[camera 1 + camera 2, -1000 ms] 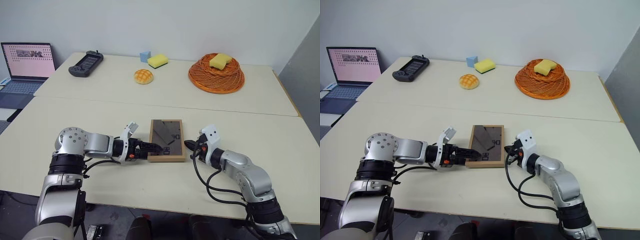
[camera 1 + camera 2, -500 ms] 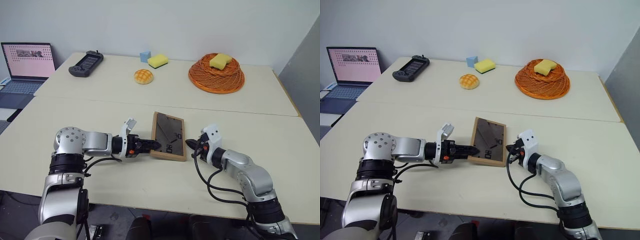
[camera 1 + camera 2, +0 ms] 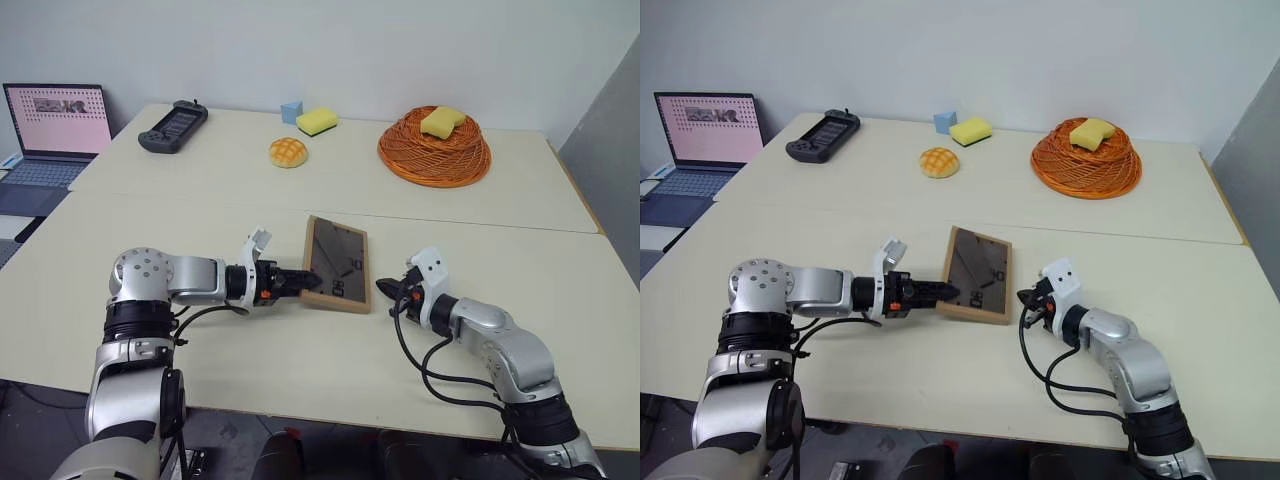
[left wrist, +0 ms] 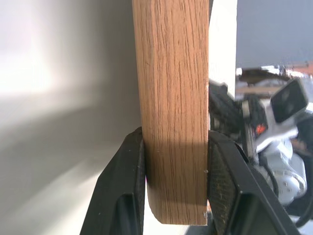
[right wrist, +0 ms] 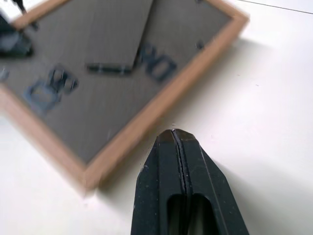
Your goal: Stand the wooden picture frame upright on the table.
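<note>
Your left gripper (image 3: 312, 281) had the picture frame (image 3: 337, 264) by its left edge, back side up, tilted off the table (image 3: 300, 370). Your right gripper (image 3: 383, 289) sat just right of the frame, apart from it.

Between the left gripper (image 3: 306, 282) and the closed right gripper (image 3: 384, 289), the tilted light-wood picture frame with its dark grey back (image 3: 336, 264) blocks passage; bare pale cream table (image 3: 300, 370) surrounds both grippers elsewhere.
</note>
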Controlling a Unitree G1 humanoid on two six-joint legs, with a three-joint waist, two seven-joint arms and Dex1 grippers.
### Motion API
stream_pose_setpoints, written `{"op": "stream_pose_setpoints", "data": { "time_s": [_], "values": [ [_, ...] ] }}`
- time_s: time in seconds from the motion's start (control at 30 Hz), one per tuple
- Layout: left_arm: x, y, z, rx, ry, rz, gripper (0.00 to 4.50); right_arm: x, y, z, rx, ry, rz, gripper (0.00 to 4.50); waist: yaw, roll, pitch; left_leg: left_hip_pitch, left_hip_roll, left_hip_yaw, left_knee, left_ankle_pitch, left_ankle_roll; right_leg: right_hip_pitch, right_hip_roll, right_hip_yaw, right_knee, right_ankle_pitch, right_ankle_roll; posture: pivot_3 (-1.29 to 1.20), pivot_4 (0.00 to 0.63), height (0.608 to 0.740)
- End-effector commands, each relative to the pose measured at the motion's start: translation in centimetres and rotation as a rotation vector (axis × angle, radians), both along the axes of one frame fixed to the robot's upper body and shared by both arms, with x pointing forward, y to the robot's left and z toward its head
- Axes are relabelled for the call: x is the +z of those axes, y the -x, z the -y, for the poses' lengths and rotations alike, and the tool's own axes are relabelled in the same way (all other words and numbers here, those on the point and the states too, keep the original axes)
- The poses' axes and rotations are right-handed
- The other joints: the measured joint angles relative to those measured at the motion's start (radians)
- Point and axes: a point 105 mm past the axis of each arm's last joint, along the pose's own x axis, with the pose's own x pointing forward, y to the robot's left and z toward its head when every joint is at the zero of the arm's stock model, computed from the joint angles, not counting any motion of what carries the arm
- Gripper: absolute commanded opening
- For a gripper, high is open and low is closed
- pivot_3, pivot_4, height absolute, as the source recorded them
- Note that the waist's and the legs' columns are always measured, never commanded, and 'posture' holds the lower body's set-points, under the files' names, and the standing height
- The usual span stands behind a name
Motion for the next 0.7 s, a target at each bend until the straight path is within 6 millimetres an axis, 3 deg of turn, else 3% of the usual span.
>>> {"op": "stream_pose_setpoints", "data": {
  "time_s": [0.03, 0.27, 0.4, 0.5, 0.7],
  "values": [
    [5.0, -1.5, 0.0, 0.026, 0.104, 0.192, 1.31, 0.8, -0.2, 1.6, -0.008, 0.018, 0.041, 0.00, 0.001, 0.000, 0.000, -0.001, 0.000, 0.000, 0.000, 0.000, -0.001, -0.001, 0.000, 0.000, 0.000, 0.000, 0.000, 0.00, 0.150, 0.740],
    [8.5, -0.7, 0.6, -0.077, 0.004, 0.521, 1.31, 1.2, -0.6, 4.6, -0.025, 0.067, 0.041, 0.00, 0.001, 0.000, 0.000, -0.002, 0.000, 0.000, 0.000, 0.001, -0.002, -0.002, 0.000, 0.000, 0.000, 0.000, 0.000, 0.00, 0.150, 0.740],
    [8.7, 0.8, 1.3, -0.226, -0.124, 0.735, 1.31, 2.9, -0.5, 5.6, 0.025, 0.033, 0.032, 0.00, 0.001, 0.000, 0.000, -0.002, 0.000, 0.001, 0.000, 0.002, -0.003, -0.002, 0.000, 0.001, 0.000, 0.000, 0.000, 0.00, 0.150, 0.740],
    [8.3, 0.9, 1.2, -0.264, -0.186, 0.801, 1.31, 5.1, 0.1, 5.7, 0.105, -0.009, 0.038, 0.00, 0.001, 0.001, 0.001, -0.002, 0.000, 0.002, 0.000, 0.001, -0.002, -0.002, 0.000, 0.001, 0.000, 0.000, 0.000, 0.00, 0.150, 0.740],
    [7.6, -0.1, 0.5, -0.239, -0.264, 0.881, 1.31, 12.2, 1.8, 4.7, 0.314, -0.105, 0.104, 0.00, -0.001, 0.002, 0.002, -0.002, 0.000, 0.001, 0.000, 0.000, 0.001, -0.002, 0.000, 0.001, 0.000, 0.000, 0.000, 0.00, 0.150, 0.740]
  ]
}}
